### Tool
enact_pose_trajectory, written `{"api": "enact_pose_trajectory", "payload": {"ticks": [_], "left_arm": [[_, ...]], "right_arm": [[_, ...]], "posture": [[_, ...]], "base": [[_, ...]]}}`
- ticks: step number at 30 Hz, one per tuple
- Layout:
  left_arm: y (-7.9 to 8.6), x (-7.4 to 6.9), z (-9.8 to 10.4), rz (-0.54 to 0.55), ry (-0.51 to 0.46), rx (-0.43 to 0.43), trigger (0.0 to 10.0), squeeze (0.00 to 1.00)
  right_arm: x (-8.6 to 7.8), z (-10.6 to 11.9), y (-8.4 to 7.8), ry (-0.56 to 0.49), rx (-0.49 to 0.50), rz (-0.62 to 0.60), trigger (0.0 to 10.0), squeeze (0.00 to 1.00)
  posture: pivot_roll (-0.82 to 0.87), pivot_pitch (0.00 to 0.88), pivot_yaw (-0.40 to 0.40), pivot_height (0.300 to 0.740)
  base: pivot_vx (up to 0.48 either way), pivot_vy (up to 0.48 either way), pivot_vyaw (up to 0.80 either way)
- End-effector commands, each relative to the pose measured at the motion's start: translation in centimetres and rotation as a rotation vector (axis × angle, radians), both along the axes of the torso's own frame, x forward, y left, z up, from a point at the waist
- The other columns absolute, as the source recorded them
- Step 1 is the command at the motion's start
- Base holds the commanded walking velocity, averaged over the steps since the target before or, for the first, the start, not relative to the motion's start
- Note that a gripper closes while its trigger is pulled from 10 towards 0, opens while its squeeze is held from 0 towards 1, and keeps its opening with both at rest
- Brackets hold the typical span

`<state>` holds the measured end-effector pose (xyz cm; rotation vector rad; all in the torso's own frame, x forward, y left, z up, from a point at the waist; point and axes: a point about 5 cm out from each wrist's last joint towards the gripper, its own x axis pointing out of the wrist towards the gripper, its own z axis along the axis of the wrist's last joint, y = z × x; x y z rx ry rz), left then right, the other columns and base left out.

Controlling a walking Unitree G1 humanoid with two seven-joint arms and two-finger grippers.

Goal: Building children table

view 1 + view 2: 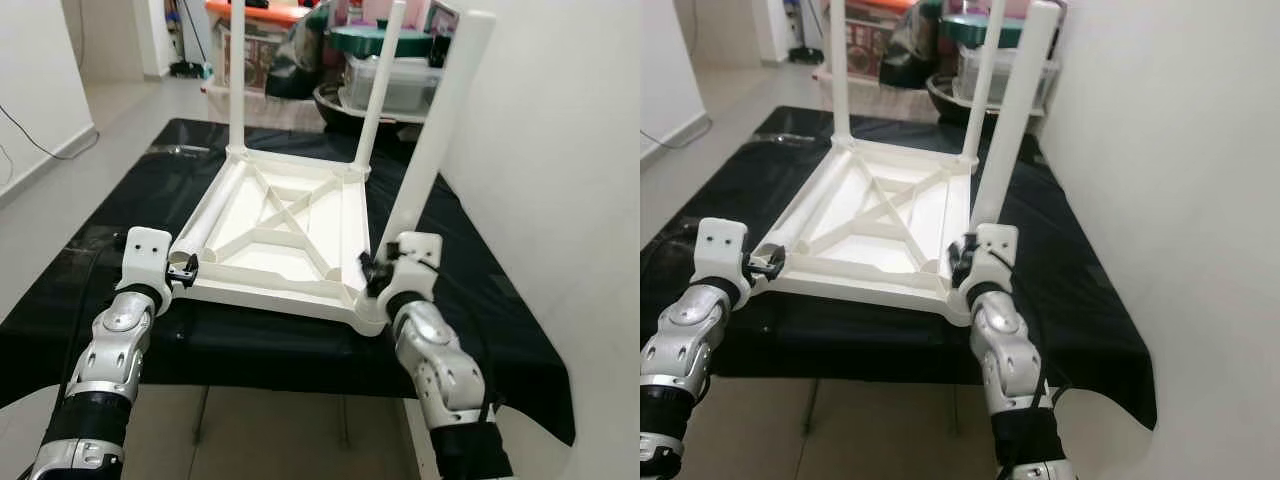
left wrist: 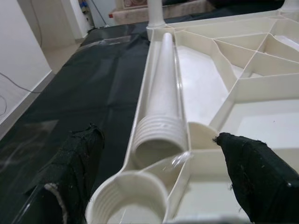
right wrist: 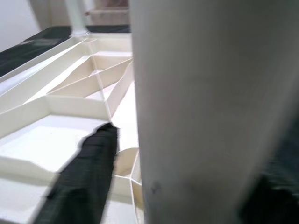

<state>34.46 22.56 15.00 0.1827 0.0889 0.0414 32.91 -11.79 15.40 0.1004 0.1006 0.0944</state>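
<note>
While the white tabletop (image 1: 285, 235) lies upside down on the black cloth (image 1: 100, 250), three legs are seen standing in its corner sockets; the near-right leg (image 1: 430, 140) is between the open right gripper (image 1: 377, 272) jaws near its base; the left gripper (image 2: 159, 186) jaws are spread — the empty threaded socket (image 2: 128, 200) sits between them, the loose fourth leg (image 2: 163, 107) lying just beyond it inside the rim.

Tabletop (image 1: 290, 240) smooth white plastic; sheet (image 1: 150, 200) glossy black.
</note>
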Motion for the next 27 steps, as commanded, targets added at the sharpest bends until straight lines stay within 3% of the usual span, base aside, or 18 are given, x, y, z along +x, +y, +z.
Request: {"api": "enact_pose_trajectory", "payload": {"ticks": [1,3,4,5,6,7,8,10,12,13,15,16,17,21,24,25,26,27], "left_arm": [[-0.6,0.2,-0.3,-0.017,0.008,0.007,10.0,0.0],[-0.6,0.2,-0.3,-0.017,0.008,0.007,10.0,0.0],[-0.7,0.1,-0.4,-0.02,0.007,0.003,10.0,0.0],[-0.7,0.1,-0.4,-0.02,0.007,0.003,10.0,0.0],[-0.8,0.0,-0.5,-0.022,0.007,0.001,10.0,0.0],[-0.8,0.0,-0.5,-0.022,0.007,0.001,10.0,0.0],[-0.7,-0.2,-0.6,-0.021,0.008,0.001,10.0,0.0],[-0.4,-0.3,-0.7,-0.013,0.01,0.001,10.0,0.0],[-0.4,-0.3,-0.6,-0.011,0.01,0.001,10.0,0.0],[-0.4,-0.3,-0.6,-0.013,0.008,0.002,10.0,0.0],[-0.4,-0.2,-0.6,-0.016,0.007,0.002,10.0,0.0],[-0.4,-0.2,-0.5,-0.016,0.006,0.002,10.0,0.0],[-0.5,-0.2,-0.6,-0.015,0.005,0.002,10.0,0.0],[-0.5,-0.2,-0.5,-0.013,0.002,0.0,10.0,0.0],[-0.4,-0.4,-0.5,-0.012,0.003,0.003,10.0,0.0],[-0.2,-0.5,-0.6,-0.011,0.005,0.005,10.0,0.0],[0.0,-0.5,-0.7,-0.006,0.01,0.008,10.0,0.0],[0.0,-0.4,-0.7,-0.005,0.011,0.009,10.0,0.0]], "right_arm": [[0.7,1.6,-0.6,-0.077,0.035,0.045,10.0,0.32],[0.7,1.6,-0.6,-0.077,0.035,0.045,10.0,0.32],[0.9,3.1,-0.7,-0.139,0.08,0.151,10.0,0.0],[0.9,3.1,-0.7,-0.139,0.08,0.151,10.0,0.0],[0.8,4.6,-0.8,-0.21,0.102,0.294,10.0,0.0],[0.8,4.6,-0.8,-0.21,0.102,0.294,10.0,0.0],[0.5,5.8,-0.9,-0.279,0.081,0.423,10.0,0.0],[-0.9,6.0,0.0,-0.307,0.027,0.695,10.0,0.0],[-1.5,5.7,0.5,-0.297,0.016,0.779,10.0,0.0],[-2.0,4.8,1.1,-0.264,0.007,0.861,4.8,0.0],[-2.3,4.3,1.4,-0.243,0.001,0.907,4.8,0.0],[-2.4,3.4,1.9,-0.209,-0.004,0.932,0.1,0.0],[-2.5,2.1,2.5,-0.171,-0.013,0.965,0.0,0.0],[-2.1,0.5,3.3,-0.11,-0.014,0.962,0.0,0.0],[-1.1,-0.4,3.2,-0.059,-0.03,0.858,0.0,0.0],[-0.4,-0.8,2.9,-0.023,-0.033,0.768,0.0,0.0],[0.8,-1.5,1.8,0.03,-0.043,0.583,0.0,0.0],[2.1,-2.2,-0.4,0.085,-0.017,0.289,0.0,0.0]], "posture": [[0.12,0.0,-0.102,0.74],[0.12,0.0,-0.102,0.74],[0.12,0.0,-0.104,0.74],[0.12,0.0,-0.104,0.74],[0.13,0.0,-0.111,0.74],[0.13,0.0,-0.111,0.74],[0.13,0.0,-0.117,0.74],[0.14,0.0,-0.119,0.74],[0.14,0.0,-0.122,0.74],[0.14,0.0,-0.123,0.74],[0.14,0.0,-0.123,0.74],[0.15,0.0,-0.127,0.74],[0.16,0.0,-0.13,0.74],[0.16,0.0,-0.132,0.74],[0.17,0.0,-0.13,0.74],[0.17,0.0,-0.13,0.74],[0.16,0.0,-0.125,0.74],[0.16,0.0,-0.123,0.74]], "base": [[0.0,0.0,0.0],[0.0,0.0,0.0],[0.0,0.0,0.0],[0.0,0.0,0.0],[0.0,0.0,0.0],[0.0,0.0,0.0],[0.0,0.0,0.0],[0.0,0.0,0.0],[0.0,0.0,0.0],[0.0,0.0,0.0],[0.0,0.0,0.0],[0.0,0.0,0.0],[0.0,0.0,0.0],[0.0,0.0,0.0],[0.0,0.0,0.0],[0.0,0.0,0.0],[0.0,0.0,0.0],[0.0,0.0,0.0]]}}
